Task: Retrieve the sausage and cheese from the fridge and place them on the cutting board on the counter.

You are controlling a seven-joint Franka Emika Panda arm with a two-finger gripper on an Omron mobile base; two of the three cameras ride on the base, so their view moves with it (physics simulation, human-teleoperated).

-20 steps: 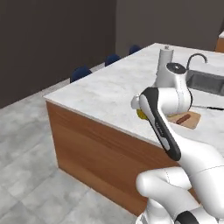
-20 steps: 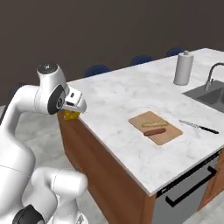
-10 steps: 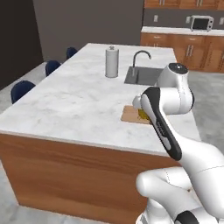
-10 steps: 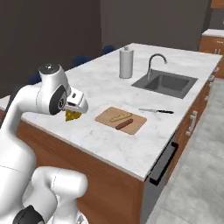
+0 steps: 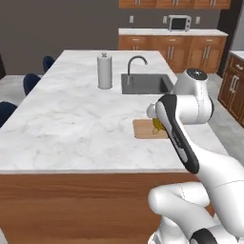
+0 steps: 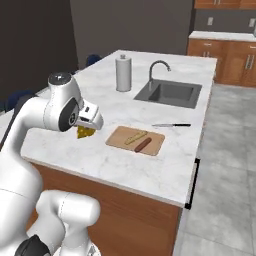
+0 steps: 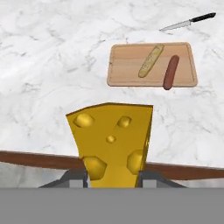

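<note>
Clamping the cheese (image 7: 111, 144) upright, the end effector (image 7: 111, 177) grips its base.

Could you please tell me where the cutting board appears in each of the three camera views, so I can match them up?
Left base view: cutting board right of centre, partly hidden behind the arm.
Right base view: at centre, near the counter's front edge, right of the cheese.
Hand view: upper right, above the cheese.
Shared landmark: the sausage lying on the board in the right base and hand views.

Dark grey wall (image 5: 57, 24), wood cabinets (image 5: 190, 52), grey tiled floor (image 6: 225, 150), blue chairs (image 5: 28, 83)
</note>
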